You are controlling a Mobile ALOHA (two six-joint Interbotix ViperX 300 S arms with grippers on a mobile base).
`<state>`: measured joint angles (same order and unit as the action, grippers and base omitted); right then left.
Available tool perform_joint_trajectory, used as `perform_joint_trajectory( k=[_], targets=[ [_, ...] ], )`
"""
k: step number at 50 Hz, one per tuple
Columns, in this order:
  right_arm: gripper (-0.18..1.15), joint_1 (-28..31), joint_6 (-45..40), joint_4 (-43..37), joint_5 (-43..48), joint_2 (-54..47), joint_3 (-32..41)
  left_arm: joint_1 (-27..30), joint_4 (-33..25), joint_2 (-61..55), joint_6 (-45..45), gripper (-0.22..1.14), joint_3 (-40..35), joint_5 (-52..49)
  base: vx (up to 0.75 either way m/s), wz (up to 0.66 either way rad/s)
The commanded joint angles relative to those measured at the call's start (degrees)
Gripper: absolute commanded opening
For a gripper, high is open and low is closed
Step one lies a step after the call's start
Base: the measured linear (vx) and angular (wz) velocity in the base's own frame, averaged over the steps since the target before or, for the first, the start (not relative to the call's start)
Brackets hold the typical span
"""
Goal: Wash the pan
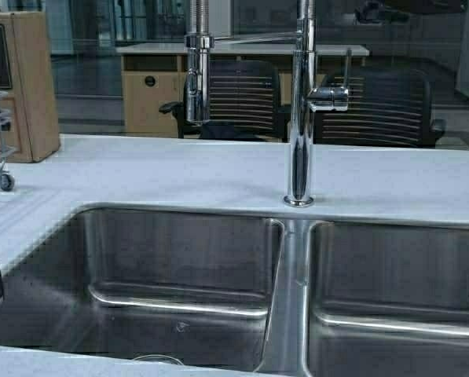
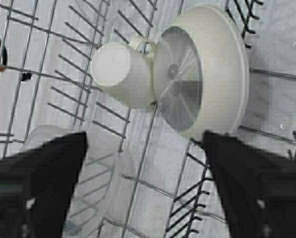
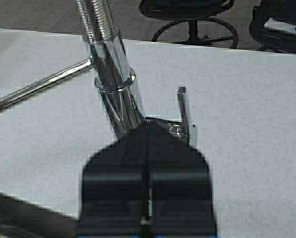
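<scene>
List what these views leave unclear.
Pan handle: left wrist view, not visible, perhaps behind the cup.
Sink floors: high view, cut by bottom edge.
Right gripper touching the faucet lever: right wrist view, the gripper itself blocks the contact.

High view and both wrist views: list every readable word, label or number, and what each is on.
"GILE": end of a cut-off word on the dark label of the cardboard box, high view.
Nothing else on that label is readable.
Left wrist view: no text.
Right wrist view: no text.
</scene>
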<state>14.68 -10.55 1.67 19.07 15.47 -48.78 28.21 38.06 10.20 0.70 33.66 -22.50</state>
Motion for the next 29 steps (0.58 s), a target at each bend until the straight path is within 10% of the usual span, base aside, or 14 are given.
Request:
perform_joint_trajectory(
  k=[1,29],
  targets=[
    [0.05,0.0,0.0,0.1,0.2,0.5,0.6,-0.2,-0.1,1.1,-0.2,1.01,-1.3,0.4,0.00,0.00],
    [0.05,0.1,0.0,0.1,0.2,0.6,0.7,-0.1,-0.1,0.9,-0.2,1.01,-1.3,0.4,0.00,0.00]
  ],
)
